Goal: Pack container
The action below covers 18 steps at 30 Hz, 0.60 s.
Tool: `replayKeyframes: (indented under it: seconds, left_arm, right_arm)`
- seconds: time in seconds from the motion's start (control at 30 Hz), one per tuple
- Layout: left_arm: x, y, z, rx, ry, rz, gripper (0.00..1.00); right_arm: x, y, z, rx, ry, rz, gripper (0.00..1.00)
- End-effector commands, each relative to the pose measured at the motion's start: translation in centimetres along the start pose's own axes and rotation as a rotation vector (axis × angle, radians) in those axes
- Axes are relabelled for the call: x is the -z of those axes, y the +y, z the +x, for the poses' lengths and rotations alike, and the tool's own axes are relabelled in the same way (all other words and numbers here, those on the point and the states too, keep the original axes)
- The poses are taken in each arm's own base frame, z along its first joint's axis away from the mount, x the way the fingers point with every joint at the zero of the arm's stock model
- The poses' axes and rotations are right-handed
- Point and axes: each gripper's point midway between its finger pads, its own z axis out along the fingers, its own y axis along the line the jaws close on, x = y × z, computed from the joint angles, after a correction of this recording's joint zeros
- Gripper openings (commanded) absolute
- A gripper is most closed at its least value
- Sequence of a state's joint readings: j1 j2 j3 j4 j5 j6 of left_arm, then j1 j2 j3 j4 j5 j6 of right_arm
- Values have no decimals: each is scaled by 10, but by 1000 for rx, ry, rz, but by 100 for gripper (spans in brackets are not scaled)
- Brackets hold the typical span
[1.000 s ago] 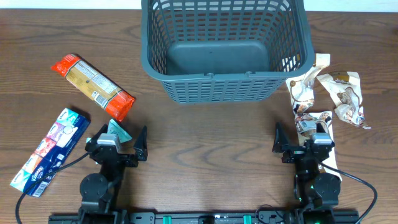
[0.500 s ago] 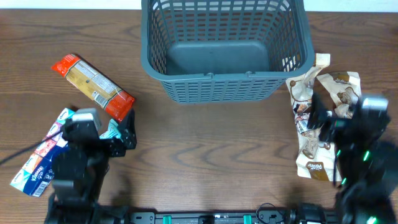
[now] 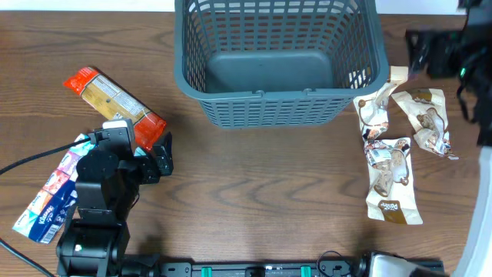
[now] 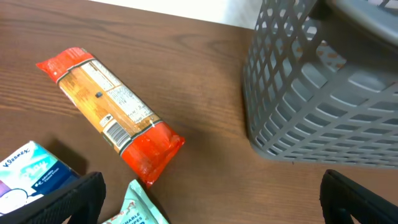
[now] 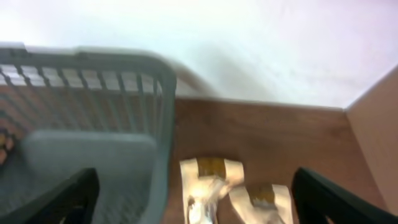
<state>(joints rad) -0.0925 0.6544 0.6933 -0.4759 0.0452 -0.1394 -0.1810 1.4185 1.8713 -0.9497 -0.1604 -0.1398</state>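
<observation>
Right claw risen, spread — container leftward

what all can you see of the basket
The basket is dark slate-grey and looks like plastic. It is rectangular, with lattice walls, a solid floor and a thick rim. It stands upright and empty at the far middle of the table, its far end cut off in the overhead view. A cream snack pack lies against or just beside its near right corner. Nothing else is seen touching it.
</observation>
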Motion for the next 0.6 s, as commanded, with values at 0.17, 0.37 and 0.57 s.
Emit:
replayKeyframes:
  seconds: [0.17, 0.37, 0.57]
  left_arm:
    - [6, 2, -12, 18, -31, -15, 98]
    - [7, 9, -15, 18, -43, -55, 99]
    - [7, 9, -15, 18, -44, -55, 98]
  right_arm:
    - [-75, -47, 8, -183, 108, 31, 39]
    - [-127, -55, 37, -204, 198, 24, 15]
    - [-154, -60, 46, -205, 210, 24, 5]
